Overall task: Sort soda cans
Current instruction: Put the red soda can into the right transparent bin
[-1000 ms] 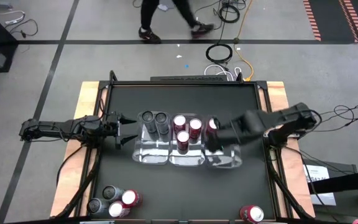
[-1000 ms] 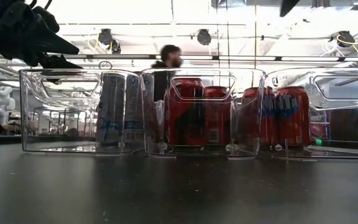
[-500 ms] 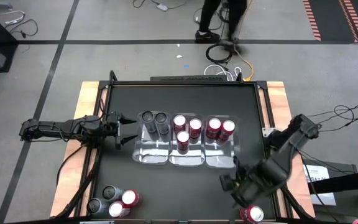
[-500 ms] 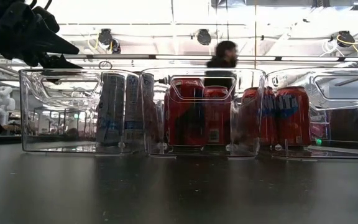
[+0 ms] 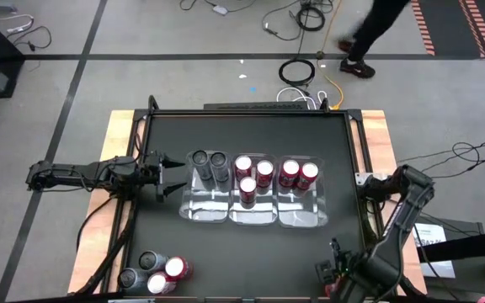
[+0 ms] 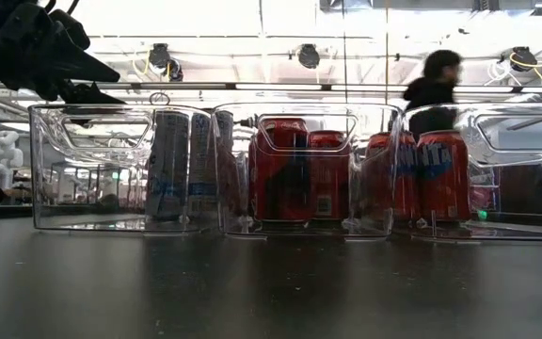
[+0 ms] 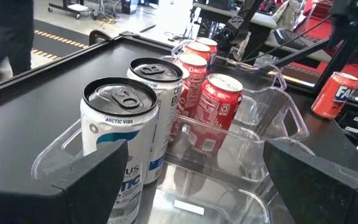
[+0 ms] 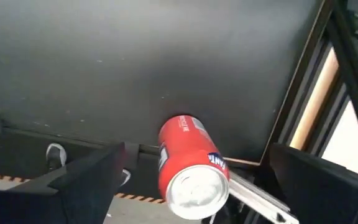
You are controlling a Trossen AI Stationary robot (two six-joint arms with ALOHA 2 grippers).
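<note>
The right claw [image 8: 185,180], spread wide, hovers over a red can [image 8: 190,165] at the black tabletop's [image 5: 251,252] edge while a person [image 5: 377,34] walks behind.

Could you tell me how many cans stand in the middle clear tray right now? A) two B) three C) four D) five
B: the high view shows three red cans in the middle tray, between the tray with two silver cans and another with two red ones.

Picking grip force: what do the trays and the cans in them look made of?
Trays: clear, glossy, likely rigid plastic; cans show through the walls. Soda cans: probably thin metal, with bare silvery tops with pull tabs and printed, glossy sides.
</note>
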